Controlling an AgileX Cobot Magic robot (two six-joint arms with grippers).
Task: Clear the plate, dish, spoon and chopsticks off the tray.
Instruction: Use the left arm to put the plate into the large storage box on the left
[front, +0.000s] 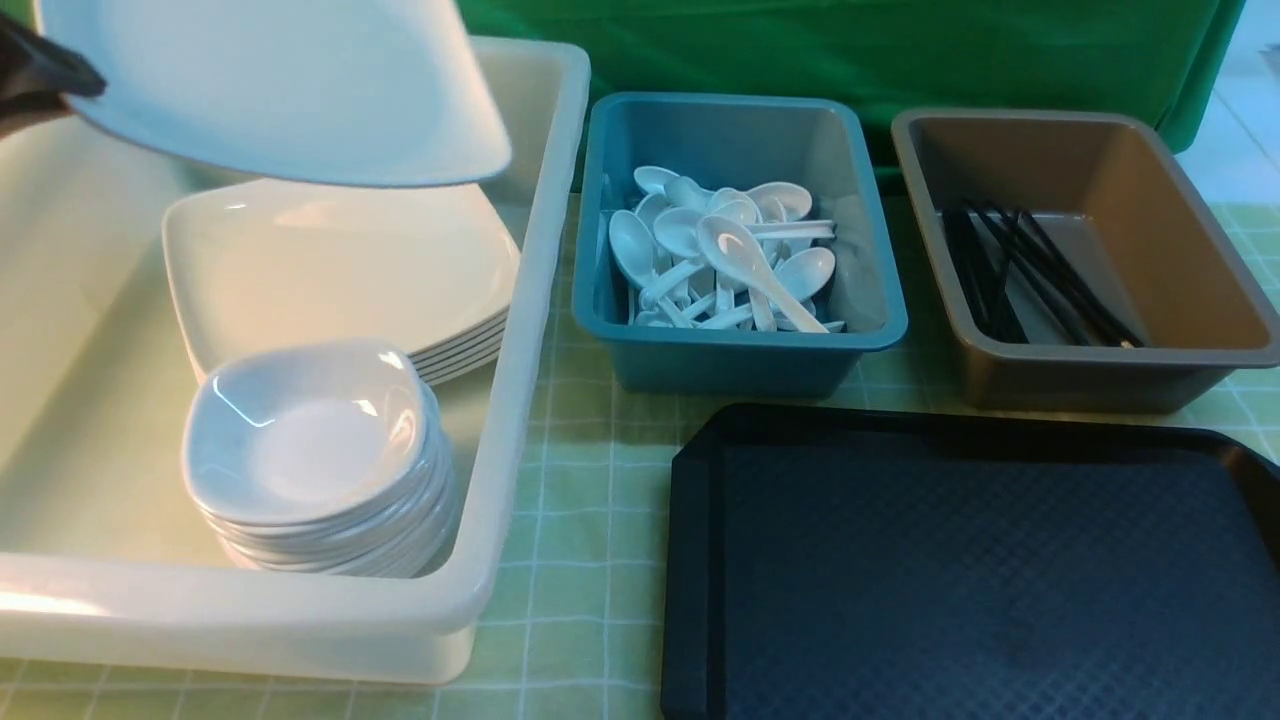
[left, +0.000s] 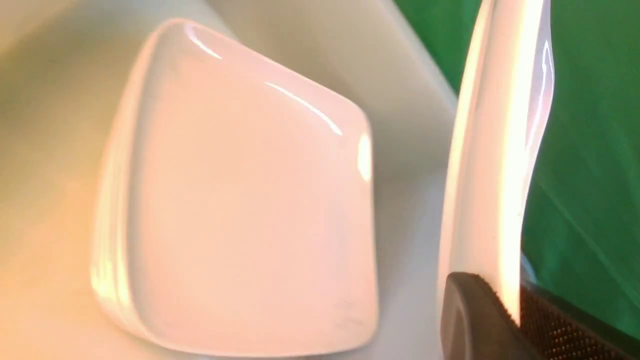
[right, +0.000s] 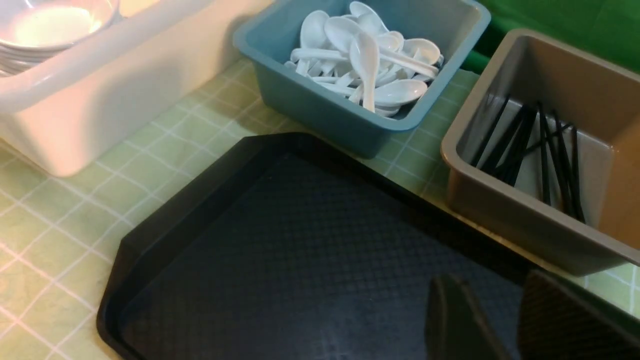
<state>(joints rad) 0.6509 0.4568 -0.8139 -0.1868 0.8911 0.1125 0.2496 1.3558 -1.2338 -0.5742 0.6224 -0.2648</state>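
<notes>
My left gripper (front: 45, 80) is shut on the rim of the white square plate (front: 285, 90) and holds it tilted in the air over the cream tub (front: 545, 300). In the left wrist view the plate (left: 500, 150) stands edge-on between the pads of the left gripper (left: 515, 305), above a stack of like plates (left: 240, 200). The black tray (front: 970, 570) lies bare at the front right. My right gripper (right: 492, 287) hangs open over the tray (right: 300, 250) with nothing between its fingers; it is outside the front view.
The cream tub also holds the plate stack (front: 340, 270) and a stack of small white dishes (front: 310, 450). A teal tub (front: 740, 360) holds several white spoons (front: 730, 255). A brown tub (front: 1090, 370) holds black chopsticks (front: 1040, 275). A green backdrop stands behind.
</notes>
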